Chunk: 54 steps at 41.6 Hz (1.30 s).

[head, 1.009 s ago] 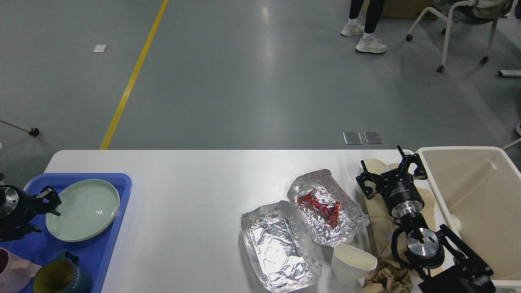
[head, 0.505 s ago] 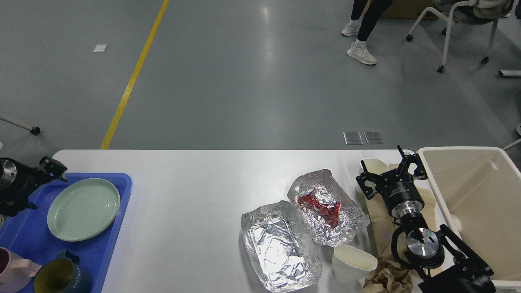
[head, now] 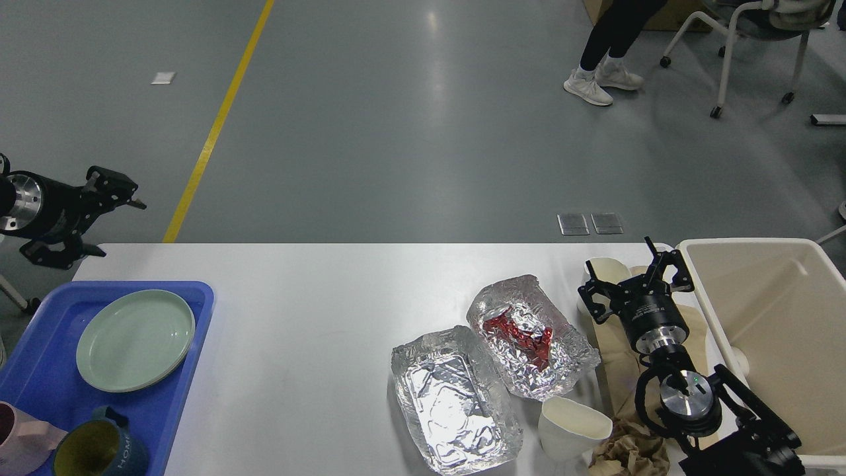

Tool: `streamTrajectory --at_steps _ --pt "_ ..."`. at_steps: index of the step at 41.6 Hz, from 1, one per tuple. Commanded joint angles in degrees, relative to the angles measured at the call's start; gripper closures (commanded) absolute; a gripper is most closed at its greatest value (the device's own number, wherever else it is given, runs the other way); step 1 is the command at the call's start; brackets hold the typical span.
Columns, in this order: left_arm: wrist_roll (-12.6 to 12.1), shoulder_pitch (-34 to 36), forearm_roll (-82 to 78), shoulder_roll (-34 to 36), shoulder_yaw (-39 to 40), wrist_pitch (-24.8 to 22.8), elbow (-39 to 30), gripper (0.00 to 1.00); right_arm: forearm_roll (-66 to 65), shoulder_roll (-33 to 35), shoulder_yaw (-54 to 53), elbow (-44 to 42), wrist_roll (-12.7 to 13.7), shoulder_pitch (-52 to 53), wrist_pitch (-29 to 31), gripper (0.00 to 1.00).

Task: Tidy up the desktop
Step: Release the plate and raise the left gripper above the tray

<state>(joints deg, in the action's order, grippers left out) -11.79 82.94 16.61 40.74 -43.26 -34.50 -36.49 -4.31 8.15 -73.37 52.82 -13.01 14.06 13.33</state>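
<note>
The bench (head: pixel 317 311), white and wide, fills the lower half of the view and holds litter only at its right end. There the right hand (head: pixel 636 277) hovers with fingers spread, empty, over brown paper (head: pixel 618 360) and just in front of a cream cup (head: pixel 608 270).

That cup looks like the nearest pick. To do it well, bring the fingers down astride its rim, close gently so the thin wall does not crush, lift clear, then swing right and release inside the bin (head: pixel 773 317), which stands just beside it.

Two foil trays (head: pixel 456 396) lie touching near the middle-right; the farther one holds a red wrapper (head: pixel 522 334). A second cup (head: pixel 572 426) lies tipped at the near edge, touching the crumpled paper. The arm itself crosses over the paper, so that should wait.

The left hand (head: pixel 99 198) is raised off the far-left corner, apparently open, though it is seen side-on. Below it, a blue tray (head: pixel 192 330) carries a green plate (head: pixel 135 340) and mugs (head: pixel 99 449).
</note>
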Motion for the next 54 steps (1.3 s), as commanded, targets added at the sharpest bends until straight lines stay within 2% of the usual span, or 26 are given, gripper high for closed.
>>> streamTrajectory --at_steps 1,10,13,17,19,21,23,24,25,27,28,32,38,41,45,54 --pt "0.28 -8.13 0.09 1.1 19.57 0.14 0.8 0.04 0.0 0.02 -0.01 0.0 0.0 0.0 0.03 0.0" --pt "0.27 -24.38 0.09 -1.97 57.19 -0.65 2.12 0.04 0.0 0.02 -0.01 0.09 0.0 0.0 -0.06 0.0" --pt "0.28 -29.92 0.09 -5.04 68.97 -0.57 2.12 0.04 0.0 0.02 -0.01 0.09 0.0 0.0 -0.06 0.0" --pt "0.54 -36.16 0.0 -10.93 82.34 1.71 2.65 0.04 0.0 -0.07 -0.01 0.09 0.0 0.0 0.03 0.0" --pt "1.41 -38.8 0.0 -14.44 87.71 3.82 2.83 0.04 0.0 0.02 0.07 0.09 0.0 0.0 0.03 0.0" --pt "3.43 -41.09 -0.35 -17.61 92.45 6.28 2.92 0.04 0.0 0.02 -0.01 0.09 0.0 0.0 0.03 0.0" --pt "6.76 -43.46 -1.48 -20.25 96.41 8.13 2.92 0.04 0.0 0.02 -0.01 0.09 0.0 0.0 -0.06 0.0" --pt "9.04 -44.61 -2.27 -21.39 98.0 8.4 2.92 0.04 0.0 0.02 -0.01 0.09 0.0 0.0 -0.06 0.0" --pt "14.11 -46.97 -4.55 -23.58 100.45 8.49 2.83 0.04 0.0 0.02 -0.01 0.09 0.0 0.0 0.03 0.0" --pt "18.01 -49.09 -7.19 -25.53 102.49 8.58 2.56 0.04 0.0 0.02 -0.01 0.09 0.0 0.0 0.03 0.0" --pt "19.07 -50.06 -8.42 -26.23 103.54 8.58 2.3 0.04 0.0 0.02 -0.01 0.09 0.0 0.0 0.03 0.0" --pt "19.08 -55.06 -13.0 -28.7 109.96 9.02 0.2 0.04 0.0 0.02 -0.01 0.09 0.0 0.0 -0.06 0.0" --pt "18.03 -64.73 -18.62 -28.26 114.53 9.89 -11.92 0.04 0.0 0.02 0.07 0.09 0.0 0.0 0.03 0.0" --pt "17.07 -67.73 -19.68 -28.08 116.12 10.25 -15.27 0.04 0.0 0.02 -0.01 0.09 0.0 0.0 0.03 0.0" --pt "16.18 -67.82 -19.86 -27.65 117.08 10.25 -15.19 0.04 0.0 0.02 -0.01 0.09 0.0 0.0 0.03 0.0" --pt "16.97 -68.26 -20.04 -24.83 117.52 8.58 -15.19 0.04 0.0 0.02 -0.01 0.09 0.0 0.0 0.03 0.0"
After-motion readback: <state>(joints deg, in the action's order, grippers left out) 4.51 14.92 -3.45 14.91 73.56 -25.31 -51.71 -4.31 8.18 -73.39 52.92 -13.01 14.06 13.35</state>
